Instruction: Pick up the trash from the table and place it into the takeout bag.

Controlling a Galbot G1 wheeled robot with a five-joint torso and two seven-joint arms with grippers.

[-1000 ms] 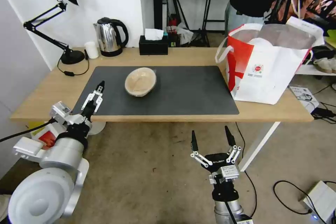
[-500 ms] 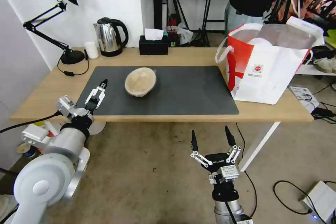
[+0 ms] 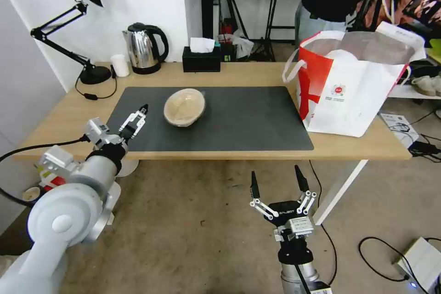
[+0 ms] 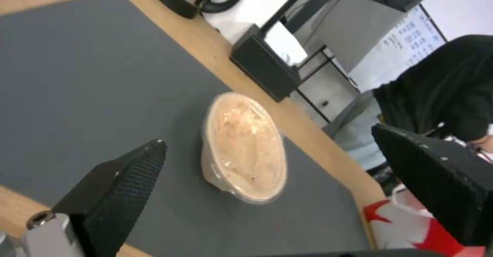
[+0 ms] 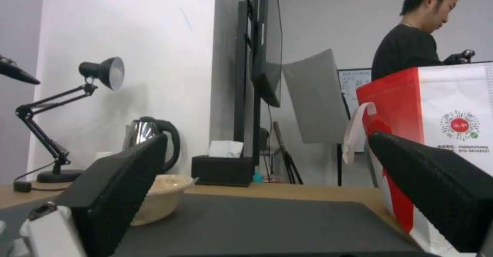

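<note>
A beige pulp bowl (image 3: 184, 107) sits on the dark grey mat (image 3: 239, 119) of the light-wood table (image 3: 69, 115); it also shows in the left wrist view as the bowl (image 4: 246, 145) and in the right wrist view as the bowl (image 5: 159, 195). The white-and-red takeout bag (image 3: 353, 87) stands open at the table's right end. My left gripper (image 3: 138, 117) is open above the mat's left part, just left of the bowl, with its fingers (image 4: 123, 187) spread and nothing between them. My right gripper (image 3: 275, 179) is held open in front of the table's front edge.
Along the back of the table stand a black desk lamp (image 3: 94, 75), a steel kettle (image 3: 144, 48), a small white cup (image 3: 120, 65) and a black tissue box (image 3: 201, 59). A person stands behind the bag. Cables lie on the floor at the right.
My left arm has reached forward and to the right, bringing its open gripper closer to the bowl. The right arm, bowl and bag have not moved.
</note>
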